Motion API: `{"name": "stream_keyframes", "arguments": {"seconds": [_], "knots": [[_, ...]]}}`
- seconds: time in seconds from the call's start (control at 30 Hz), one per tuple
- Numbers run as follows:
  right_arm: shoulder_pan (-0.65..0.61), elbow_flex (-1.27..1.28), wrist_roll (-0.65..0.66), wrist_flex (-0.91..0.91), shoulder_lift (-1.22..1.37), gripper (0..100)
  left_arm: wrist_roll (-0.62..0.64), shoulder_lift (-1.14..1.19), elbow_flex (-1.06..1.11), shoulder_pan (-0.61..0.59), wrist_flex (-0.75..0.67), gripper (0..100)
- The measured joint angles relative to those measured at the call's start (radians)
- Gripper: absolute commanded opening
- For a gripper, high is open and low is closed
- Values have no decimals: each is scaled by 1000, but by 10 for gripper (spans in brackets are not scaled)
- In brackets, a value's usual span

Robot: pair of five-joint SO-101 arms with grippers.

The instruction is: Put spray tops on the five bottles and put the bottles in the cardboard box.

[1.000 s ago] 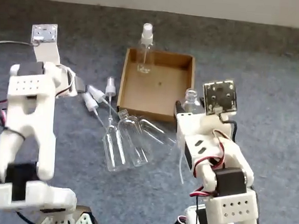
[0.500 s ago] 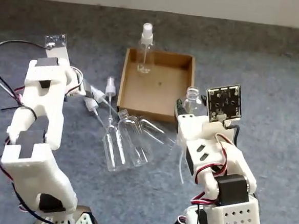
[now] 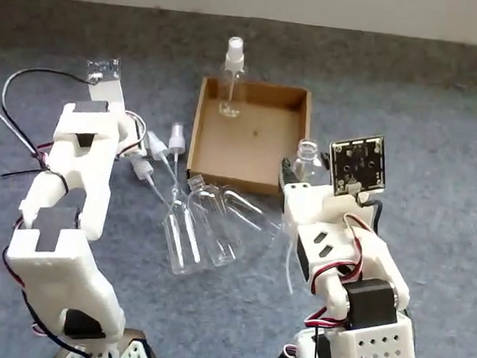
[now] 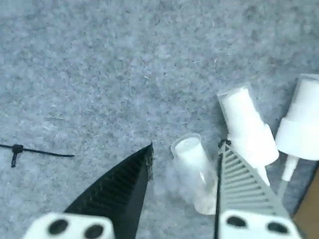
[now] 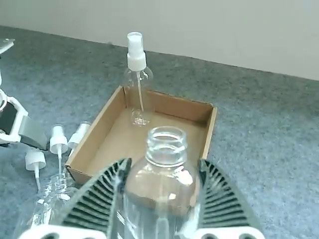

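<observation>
Step in hand, as I judge it: fitting a spray top to the second bottle. One capped bottle (image 3: 232, 76) stands upright in the far-left corner of the cardboard box (image 3: 288, 141). The right jaws are closed around an open-necked bottle (image 5: 167, 144), held upright by the near-right corner of the box. The other bottles (image 3: 198, 225) lie uncapped on the surface in front of the box.

The left jaws are spread wide and sit low over the surface. They straddle one spray top (image 4: 192, 167), which lies on its side under a clear cap. Two more spray tops (image 4: 249, 127) lie just beside it, close to the lighter jaw.

Next move, in my estimate:
1. Close the left jaws on the straddled top only, without catching its neighbour.
2. Lift it and carry it over the open neck.
3. Feed the dip tube into the neck and seat the top while the right jaws hold the bottle steady.
</observation>
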Motion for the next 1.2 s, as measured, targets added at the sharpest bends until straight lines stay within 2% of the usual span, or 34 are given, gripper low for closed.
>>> {"name": "stream_keyframes", "arguments": {"seconds": [0.27, 0.4, 0.47, 0.73, 0.9, 1.2], "knots": [[0, 0, 0, 0, 0, 63, 0, -2, 58, -2, -8, 183], [-2, 0, 0, 2, 0, 63, 0, -2, 68, 0, -11, 69], [-2, 0, 0, 2, 0, 63, 2, -2, 71, 8, -11, 43], [0, 0, 0, 2, 0, 63, 2, -2, 66, 3, -9, 39], [0, 0, 0, 2, 0, 63, 0, -35, -43, -48, 68, 39], [0, 0, 0, 2, 0, 63, 0, -222, -405, -61, 276, 38]]}}
